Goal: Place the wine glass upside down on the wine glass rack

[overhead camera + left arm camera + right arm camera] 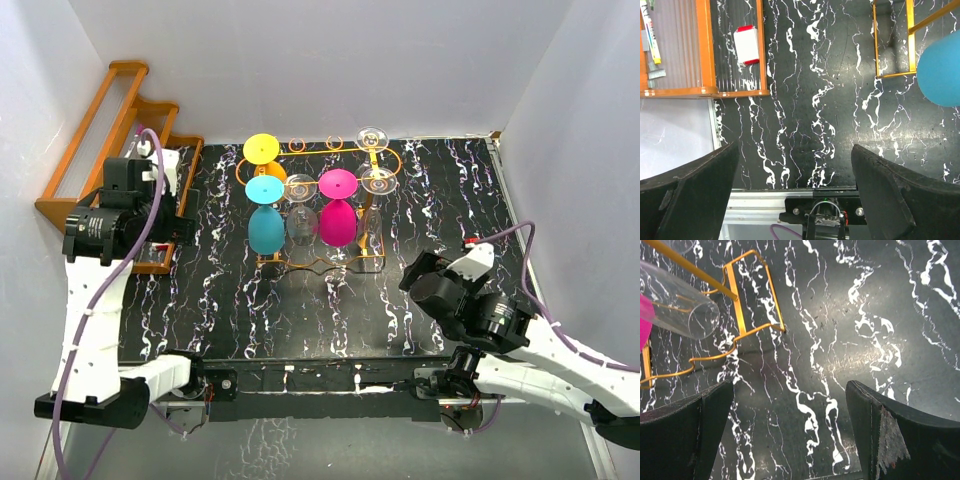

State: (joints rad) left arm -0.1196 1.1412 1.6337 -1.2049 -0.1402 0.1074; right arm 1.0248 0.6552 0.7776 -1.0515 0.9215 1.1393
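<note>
While both arms are sitting at the near edge of the black marbled table (430, 190), the left gripper (795, 170) is hanging wide open over bare tabletop, gripping nothing. The right gripper (790, 405) is also gaping fully, empty, touching nothing. Farther back, the wine glass rack (910, 35) is standing mid-table, between the two grippers and apart from both. The cyan wine glass (265, 228) is hanging upside down on its left side, nearest the left gripper. A magenta glass (337, 222) and a clear glass (301, 218) are hanging beside it. A wooden rack (95, 130) is sitting far left.
</note>
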